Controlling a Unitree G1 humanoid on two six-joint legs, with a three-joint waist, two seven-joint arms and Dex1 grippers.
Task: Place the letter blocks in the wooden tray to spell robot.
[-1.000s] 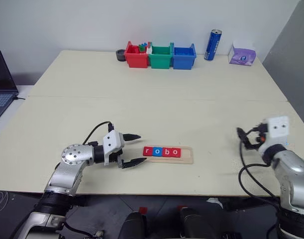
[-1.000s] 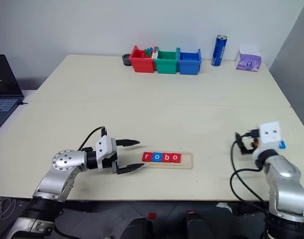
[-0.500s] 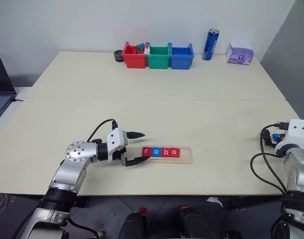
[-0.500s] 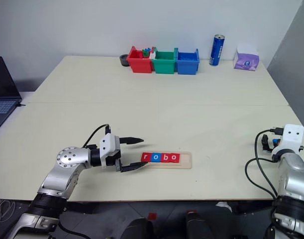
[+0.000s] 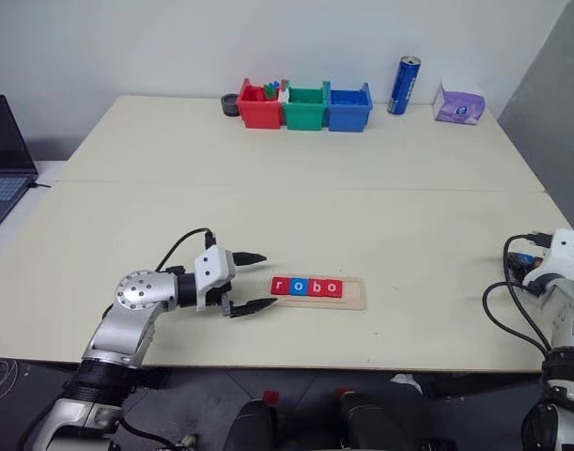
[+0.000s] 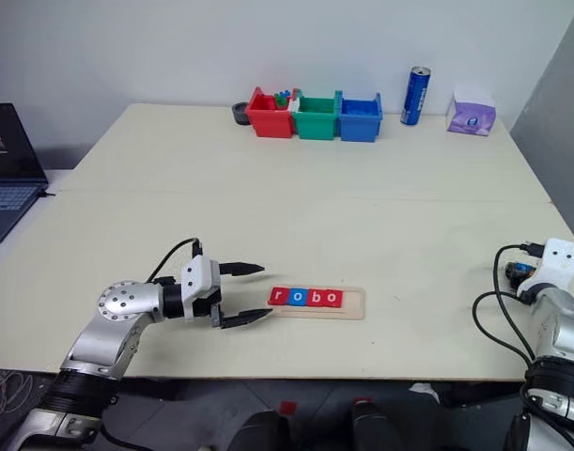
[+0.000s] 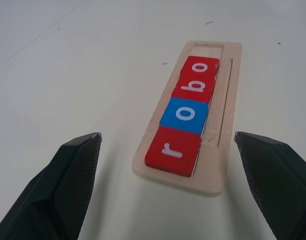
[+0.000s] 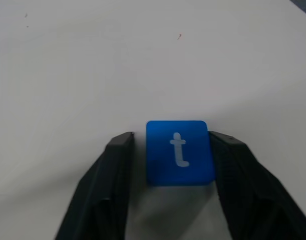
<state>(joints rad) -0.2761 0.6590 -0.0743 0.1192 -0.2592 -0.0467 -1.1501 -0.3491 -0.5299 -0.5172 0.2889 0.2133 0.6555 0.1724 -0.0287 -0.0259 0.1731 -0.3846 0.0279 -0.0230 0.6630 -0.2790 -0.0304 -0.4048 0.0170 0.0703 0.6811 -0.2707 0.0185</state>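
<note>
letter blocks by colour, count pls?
Red letter blocks: 3, r, b, second o, all in the wooden tray
Blue letter blocks: 2, first o in the tray; t on the table between the right gripper fingers
Total: 5

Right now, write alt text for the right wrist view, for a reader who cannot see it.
A blue letter block with a white lowercase t lies flat on the pale table, framed between the two black fingers of the right tool. The fingers sit close on either side of the block; whether they grip it yet cannot be told.
</note>
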